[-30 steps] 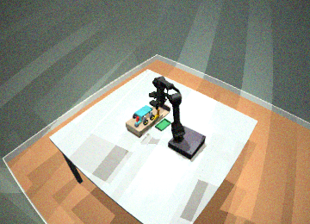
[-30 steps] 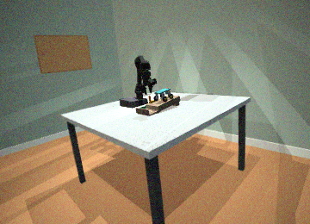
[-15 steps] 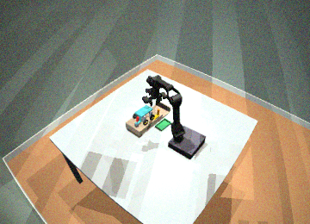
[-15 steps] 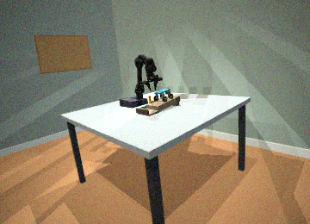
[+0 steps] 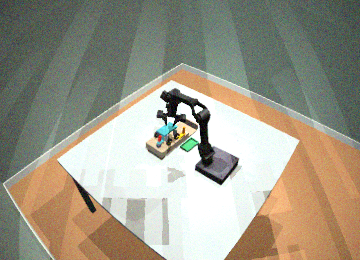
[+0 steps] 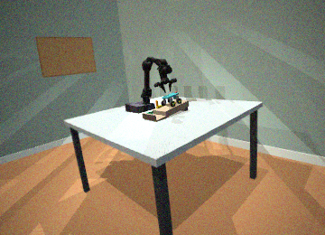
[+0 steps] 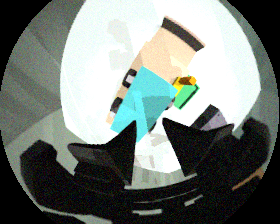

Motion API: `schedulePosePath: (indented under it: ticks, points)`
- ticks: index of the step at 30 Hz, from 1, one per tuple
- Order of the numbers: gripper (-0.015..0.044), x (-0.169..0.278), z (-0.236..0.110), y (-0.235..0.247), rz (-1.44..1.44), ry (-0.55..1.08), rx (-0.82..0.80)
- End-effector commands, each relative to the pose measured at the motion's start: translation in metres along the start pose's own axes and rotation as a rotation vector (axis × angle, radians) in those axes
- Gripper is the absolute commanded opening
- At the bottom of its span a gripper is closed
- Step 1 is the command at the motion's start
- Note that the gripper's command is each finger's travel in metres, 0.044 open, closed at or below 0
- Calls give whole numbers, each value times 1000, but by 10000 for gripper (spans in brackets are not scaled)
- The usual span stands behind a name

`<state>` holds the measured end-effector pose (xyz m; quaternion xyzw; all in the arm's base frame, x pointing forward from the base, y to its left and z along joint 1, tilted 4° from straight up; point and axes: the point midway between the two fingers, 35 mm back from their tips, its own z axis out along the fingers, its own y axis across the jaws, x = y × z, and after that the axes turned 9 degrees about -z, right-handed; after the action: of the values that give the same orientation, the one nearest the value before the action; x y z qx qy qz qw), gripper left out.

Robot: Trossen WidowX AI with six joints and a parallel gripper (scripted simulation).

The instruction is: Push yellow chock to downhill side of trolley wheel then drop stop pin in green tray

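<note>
The trolley [image 5: 164, 131] [image 6: 171, 97] [image 7: 146, 103] has a cyan deck and dark wheels and stands on the tan ramp [image 5: 156, 149] [image 6: 158, 113] [image 7: 171, 47]. A small red spot at the trolley's end looks like the stop pin [image 5: 158, 137]. The yellow chock [image 5: 183, 131] [image 7: 185, 82] with its orange handle sits on the ramp's side toward the green tray [image 5: 189, 145] [image 7: 183, 98]. I cannot tell whether it touches a wheel. My gripper [image 5: 170, 118] [image 6: 165, 84] [image 7: 149, 121] hangs above the trolley, fingers partly apart, with nothing between them.
The arm's dark base [image 5: 217, 165] [image 6: 137, 107] stands on the white table [image 5: 250, 142] [image 6: 203, 119] just behind the green tray. A brown panel [image 6: 66, 56] hangs on the wall.
</note>
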<state>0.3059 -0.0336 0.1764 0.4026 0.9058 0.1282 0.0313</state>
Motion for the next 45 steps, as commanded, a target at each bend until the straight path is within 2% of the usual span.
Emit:
schedulePosePath:
  ticks: [1, 14, 24, 45]
  points:
    - [190, 13, 0, 16, 146, 37, -17]
    - [190, 61, -1, 57, 610, 160, -1]
    - [190, 62, 1, 58, 617, 162, 0]
    - [190, 67, 29, 59, 617, 163, -1]
